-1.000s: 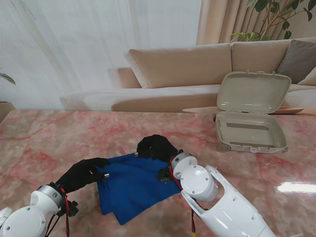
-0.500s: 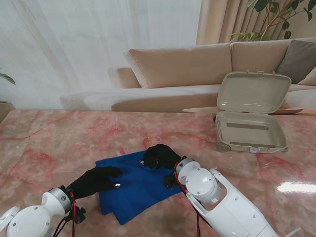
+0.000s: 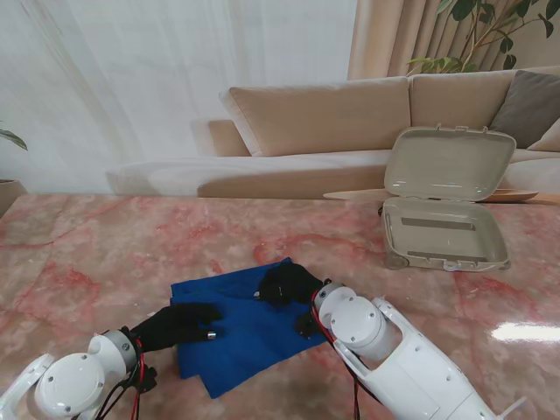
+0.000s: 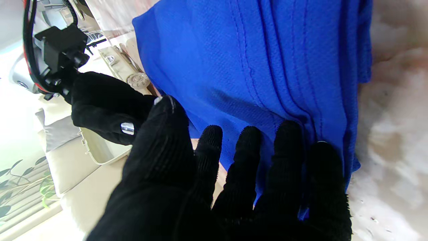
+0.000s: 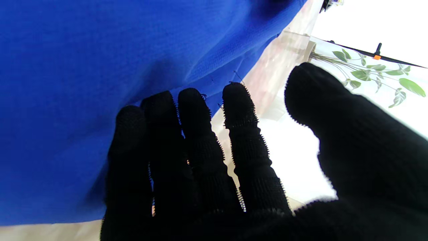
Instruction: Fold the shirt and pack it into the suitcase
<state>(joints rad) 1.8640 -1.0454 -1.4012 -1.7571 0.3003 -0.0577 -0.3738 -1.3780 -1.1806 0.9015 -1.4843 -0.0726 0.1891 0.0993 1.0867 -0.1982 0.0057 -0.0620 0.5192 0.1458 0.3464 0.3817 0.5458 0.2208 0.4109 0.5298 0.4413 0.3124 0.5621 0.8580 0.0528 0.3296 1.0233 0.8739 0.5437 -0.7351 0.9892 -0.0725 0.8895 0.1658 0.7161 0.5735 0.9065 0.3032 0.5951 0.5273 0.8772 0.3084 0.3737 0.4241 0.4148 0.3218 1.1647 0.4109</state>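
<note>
Left hand (image 3: 179, 322) and right hand (image 3: 289, 284), fingers spread flat, holding nothing, press folded blue knit shirt (image 3: 241, 328); next: lift into open beige hard-shell suitcase (image 3: 442, 232)

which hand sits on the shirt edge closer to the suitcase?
The right hand. It lies flat on the blue shirt's right, farther edge, on the side of the open suitcase. The left hand lies on the shirt's left edge, nearer to me.

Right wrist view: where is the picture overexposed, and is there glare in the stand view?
Right wrist view: the background past the right hand is blown out to white. Stand view: a bright glare patch lies on the marble table, right of the shirt.
</note>
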